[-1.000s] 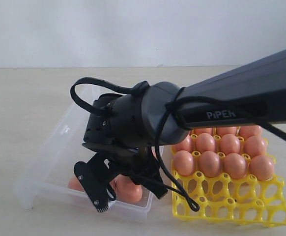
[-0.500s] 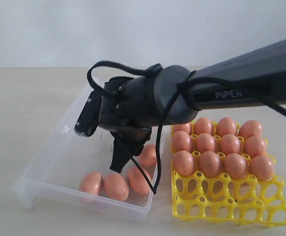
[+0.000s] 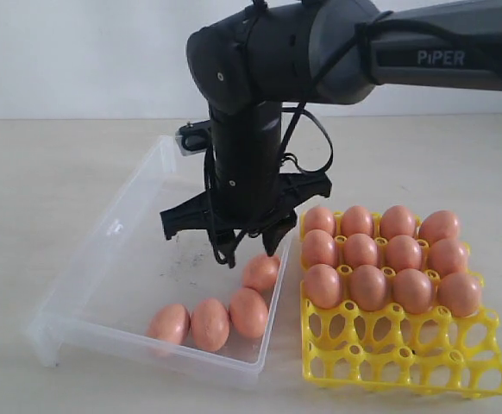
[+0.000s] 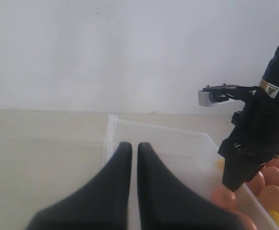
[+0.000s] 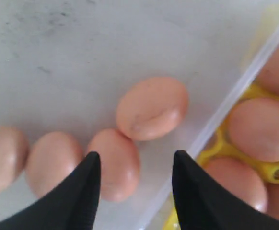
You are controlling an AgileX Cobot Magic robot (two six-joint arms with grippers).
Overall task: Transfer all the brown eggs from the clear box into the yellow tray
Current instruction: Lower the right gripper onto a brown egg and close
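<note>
Several brown eggs [image 3: 248,312] lie loose in the near right part of the clear box [image 3: 113,259]; one egg [image 3: 260,272] sits apart, closer to the tray. My right gripper [image 3: 249,247] hangs point-down just above them, open and empty. In the right wrist view, its fingers [image 5: 92,165] frame one egg [image 5: 114,163], another egg [image 5: 152,108] lies beyond, and the gripper [image 5: 134,158] holds nothing. The yellow tray [image 3: 406,366] stands right of the box with eggs [image 3: 369,287] in its three back rows; its two front rows are bare. My left gripper [image 4: 133,146] is shut, facing the box [image 4: 168,143].
The box's right wall [image 5: 235,100] runs close along the tray's left edge. The right arm [image 3: 423,52] stretches in from the upper right over the tray. A plain tabletop [image 3: 44,172] lies to the left of the box.
The right arm has risen from low across the box's front and swung upright, so its gripper now points down over the eggs. No egg was picked up.
</note>
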